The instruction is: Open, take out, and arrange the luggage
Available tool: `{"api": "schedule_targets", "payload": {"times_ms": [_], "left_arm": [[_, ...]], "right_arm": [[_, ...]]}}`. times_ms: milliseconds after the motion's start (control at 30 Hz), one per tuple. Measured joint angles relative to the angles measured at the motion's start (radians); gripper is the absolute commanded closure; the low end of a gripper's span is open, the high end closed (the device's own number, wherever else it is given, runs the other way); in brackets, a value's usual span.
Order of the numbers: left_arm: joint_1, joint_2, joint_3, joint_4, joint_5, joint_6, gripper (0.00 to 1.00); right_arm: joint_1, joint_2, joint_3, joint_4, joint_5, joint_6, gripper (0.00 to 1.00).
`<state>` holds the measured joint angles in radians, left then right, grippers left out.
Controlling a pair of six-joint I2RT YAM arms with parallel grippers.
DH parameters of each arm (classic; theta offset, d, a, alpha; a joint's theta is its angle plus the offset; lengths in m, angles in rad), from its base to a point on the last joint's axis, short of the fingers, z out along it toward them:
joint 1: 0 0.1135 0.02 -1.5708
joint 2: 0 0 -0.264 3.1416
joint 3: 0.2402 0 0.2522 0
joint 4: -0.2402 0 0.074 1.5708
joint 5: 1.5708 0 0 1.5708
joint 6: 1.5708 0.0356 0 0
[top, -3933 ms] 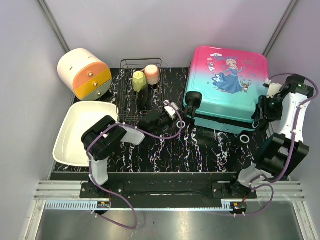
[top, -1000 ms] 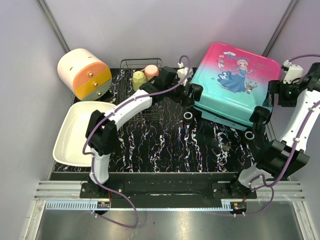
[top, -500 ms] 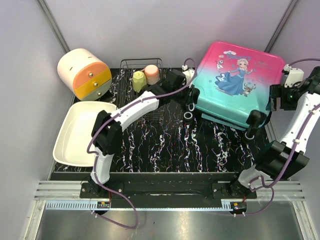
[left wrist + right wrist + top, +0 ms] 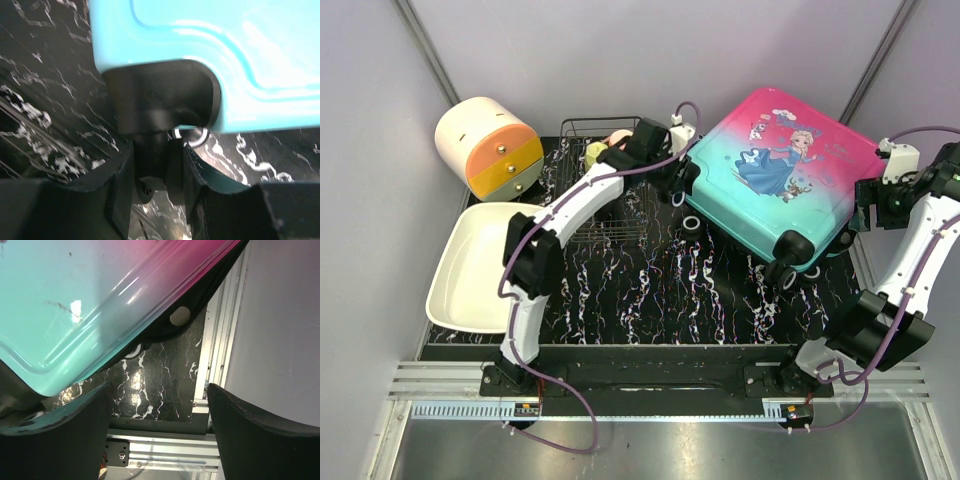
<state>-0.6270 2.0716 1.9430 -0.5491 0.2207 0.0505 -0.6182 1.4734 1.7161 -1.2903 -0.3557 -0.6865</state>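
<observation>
**Luggage just got swung round, still zipped shut**

Big change in the last second or so: the left pincer (image 4: 156, 162) was gaping wide next to the luggage (image 4: 790, 150), and now it's clamped on the black corner caster (image 4: 160, 105). In the wrist view both fingers sit tight against the caster's stem.

With that hold the case has been yanked round. It used to sit nearly square at the back right of the worktop (image 4: 650, 290). Now it lies on a clear diagonal, with the pink end toward the back wall and the teal wheel end pointing at the near edge. The left corner has ended up just beside the wire rack (image 4: 570, 225).

The right pincer (image 4: 873, 205) is spread wide at the case's right edge. The shell fills the upper left of its wrist view, but I can't tell if it's actually touching.

My read is that this is only repositioning to get at the zipper. The lid is still down, so the opening and unpacking haven't started.
</observation>
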Motion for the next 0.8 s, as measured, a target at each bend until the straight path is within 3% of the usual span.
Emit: {"api": "schedule_targets", "payload": {"times_ms": [167,300,367,467,567,800], "left_arm": [[0.037,0.151,0.277,-0.110,0.012,0.005,1.00],[0.053,0.191,0.331,-0.140,0.009,-0.028,1.00],[0.053,0.193,0.331,-0.137,0.003,-0.037,0.60],[0.055,0.195,0.336,-0.126,0.011,-0.043,0.21],[0.072,0.184,0.307,0.012,0.018,-0.026,0.07],[0.040,-0.118,-0.059,0.165,0.041,0.027,0.06]], "right_arm": [[-0.014,-0.003,-0.010,-0.004,-0.022,-0.040,0.23],[-0.048,-0.003,-0.009,-0.031,-0.064,-0.106,0.31],[-0.054,-0.015,-0.029,-0.032,-0.083,-0.143,0.32],[-0.056,-0.048,-0.092,-0.043,-0.114,-0.204,0.32],[-0.055,-0.051,-0.114,-0.061,-0.151,-0.234,0.35],[-0.056,0.068,-0.100,-0.053,-0.169,-0.198,0.44]]}}
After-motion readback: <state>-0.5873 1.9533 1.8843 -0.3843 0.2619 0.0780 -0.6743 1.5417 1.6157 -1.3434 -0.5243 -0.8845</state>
